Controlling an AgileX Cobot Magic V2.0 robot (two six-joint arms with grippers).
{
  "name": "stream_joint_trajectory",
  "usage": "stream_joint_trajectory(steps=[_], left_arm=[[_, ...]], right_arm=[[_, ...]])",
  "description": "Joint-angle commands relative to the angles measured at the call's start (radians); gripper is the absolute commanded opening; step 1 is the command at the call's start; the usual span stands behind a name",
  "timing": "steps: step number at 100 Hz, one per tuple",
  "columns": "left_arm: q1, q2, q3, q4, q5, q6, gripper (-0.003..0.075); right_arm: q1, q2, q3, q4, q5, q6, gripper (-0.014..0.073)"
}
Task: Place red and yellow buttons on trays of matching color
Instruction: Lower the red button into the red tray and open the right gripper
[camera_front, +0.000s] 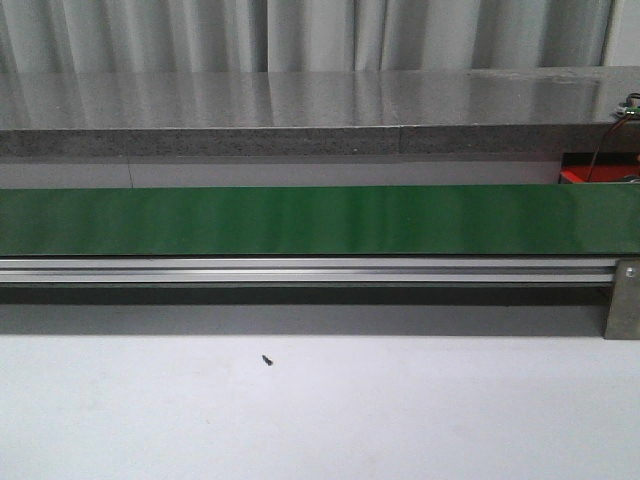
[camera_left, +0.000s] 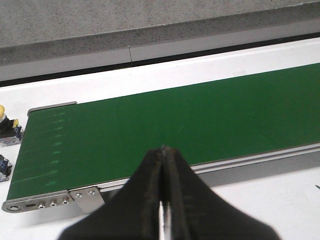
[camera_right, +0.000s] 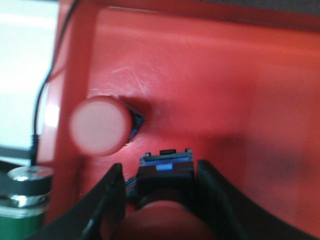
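Observation:
In the right wrist view my right gripper (camera_right: 160, 167) hangs low over the floor of the red tray (camera_right: 225, 90), shut on a red button (camera_right: 165, 175) whose black body with a blue label sits between the fingers. A second red button (camera_right: 97, 125) lies in the tray close beside it. A corner of the red tray (camera_front: 580, 176) shows at the far right of the front view. My left gripper (camera_left: 163, 148) is shut and empty above the near edge of the green belt (camera_left: 150, 120). A yellow button (camera_left: 2, 111) peeks in beyond the belt's end. The yellow tray is out of view.
The green conveyor belt (camera_front: 300, 220) runs across the table on an aluminium rail (camera_front: 300, 270), with a grey stone ledge (camera_front: 300, 110) behind. A metal roller (camera_right: 30, 175) and black cable (camera_right: 42, 100) sit beside the tray. A small black screw (camera_front: 267, 360) lies on the white table.

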Motion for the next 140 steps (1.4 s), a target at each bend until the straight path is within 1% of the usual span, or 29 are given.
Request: stream_joint_trajectory(steps=[1,38,62,80,85,90,102,108,140], left_arm=[[-0.006,-0.003,-0.028,-0.021,-0.072,0.001,-0.002],[-0.006,-0.003,-0.028,-0.021,-0.08,0.001,-0.002],[-0.006,-0.003,-0.028,-0.021,-0.08,0.001,-0.002],[-0.006,-0.003,-0.028,-0.021,-0.08,0.001,-0.002],[-0.006,-0.003,-0.028,-0.021,-0.08,0.001,-0.002],[-0.006,-0.003,-0.028,-0.021,-0.08,0.001,-0.002],[-0.006,-0.003,-0.028,-0.021,-0.08,0.001,-0.002],[-0.006,-0.003,-0.028,-0.021,-0.078,0.001,-0.002],[-0.006,-0.003,-0.028,-0.021,-0.078,0.001,-0.002]], right_arm=[[-0.014,-0.036,-0.039,0.016,-0.054,-0.001,0.0173],[-0.018,0.016,-0.042,0.018,-0.167,-0.001,0.0173],[-0.018,0.054,-0.042,0.022,-0.168,-0.001,0.0173],[-0.018,0.069,-0.042,0.057,-0.16,0.001,0.0176],[-0.018,0.069,-0.042,0.057,-0.16,0.001,0.0198],[-0.018,0.068,-0.042,0.057,-0.16,0.001,0.0244],[-0.018,0.068,-0.042,0.057,-0.144,0.005,0.0412],[-0.018,0.067,-0.042,0.056,-0.141,0.006,0.0464],[-0.019,0.026,-0.071,0.042,-0.146,0.016,0.0468]])
